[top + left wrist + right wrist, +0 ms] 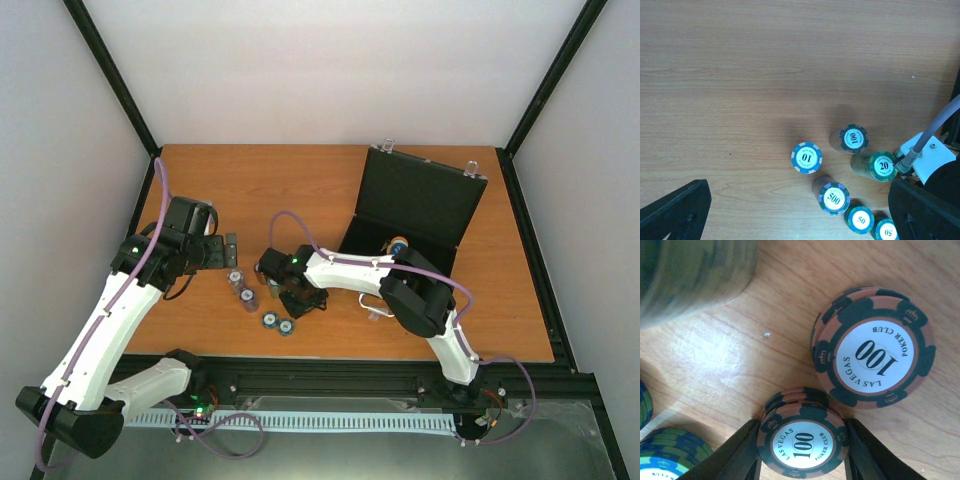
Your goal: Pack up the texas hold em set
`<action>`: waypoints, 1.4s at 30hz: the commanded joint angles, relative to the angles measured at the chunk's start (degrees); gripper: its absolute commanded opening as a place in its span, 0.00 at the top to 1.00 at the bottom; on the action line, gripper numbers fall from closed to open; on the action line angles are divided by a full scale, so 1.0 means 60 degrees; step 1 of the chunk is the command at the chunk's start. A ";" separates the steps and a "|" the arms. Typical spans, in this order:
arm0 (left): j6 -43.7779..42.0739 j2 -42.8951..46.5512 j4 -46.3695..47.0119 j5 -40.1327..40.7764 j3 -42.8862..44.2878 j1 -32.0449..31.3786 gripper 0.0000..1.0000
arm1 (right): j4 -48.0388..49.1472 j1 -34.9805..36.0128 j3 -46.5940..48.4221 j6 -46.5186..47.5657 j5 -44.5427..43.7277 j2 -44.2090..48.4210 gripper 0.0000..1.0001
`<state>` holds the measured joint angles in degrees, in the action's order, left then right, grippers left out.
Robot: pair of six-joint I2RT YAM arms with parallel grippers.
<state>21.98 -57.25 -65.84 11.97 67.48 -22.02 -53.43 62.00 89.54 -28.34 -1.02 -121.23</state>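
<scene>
Right claw (802,462) clamped the 100 stack (802,437), seemingly flush on both sides. Left claw (224,250) hung released.

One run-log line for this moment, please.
right gripper: shut on brown-and-green 100 poker chip stack | left gripper: open, empty | black hinged case: lid open
</scene>
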 commanded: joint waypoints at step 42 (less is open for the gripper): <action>-0.0193 0.0404 0.1532 -0.1848 -0.0972 -0.0036 0.02 | -0.0707 -0.2670 0.0566 0.0051 -0.1172 0.2018 0.75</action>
<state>21.61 -55.86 -61.34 5.87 63.86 -22.02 -58.57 47.42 94.26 -29.15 -4.38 -113.08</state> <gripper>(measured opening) 0.988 0.426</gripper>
